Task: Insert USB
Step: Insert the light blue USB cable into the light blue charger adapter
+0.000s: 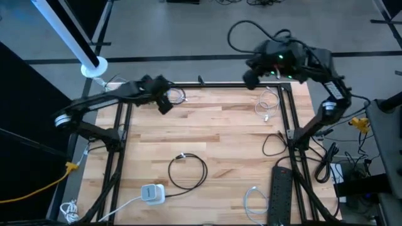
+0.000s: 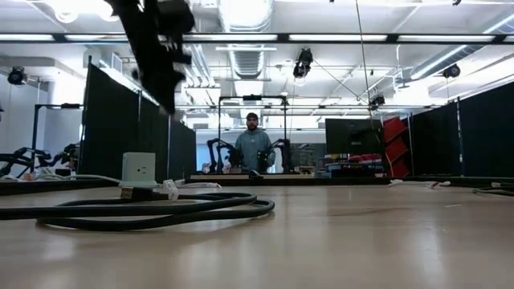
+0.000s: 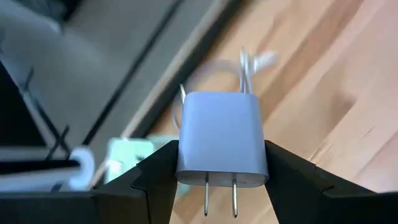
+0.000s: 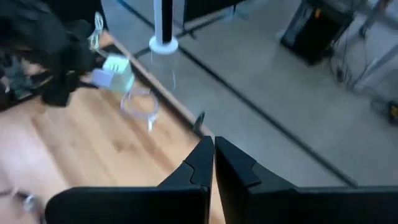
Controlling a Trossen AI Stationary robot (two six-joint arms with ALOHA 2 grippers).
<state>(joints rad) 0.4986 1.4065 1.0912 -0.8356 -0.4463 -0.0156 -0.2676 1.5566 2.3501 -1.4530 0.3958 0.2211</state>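
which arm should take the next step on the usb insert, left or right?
Probably right. The left gripper is clamped on the white charger, prongs toward the wrist camera, above the table's far-left edge. The right gripper is shut and empty over the far-right edge, nearer the white cable.

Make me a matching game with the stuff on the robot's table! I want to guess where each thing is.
Things:
1. white charger block
2. black coiled cable
3. black power strip
4. right gripper

Places or states:
A. lying along the near right edge of the table
B. shut, holding nothing, at the far edge
C. clamped in the left gripper, prongs showing
D. looped in the middle of the table

Pairs: 1-C, 2-D, 3-A, 4-B
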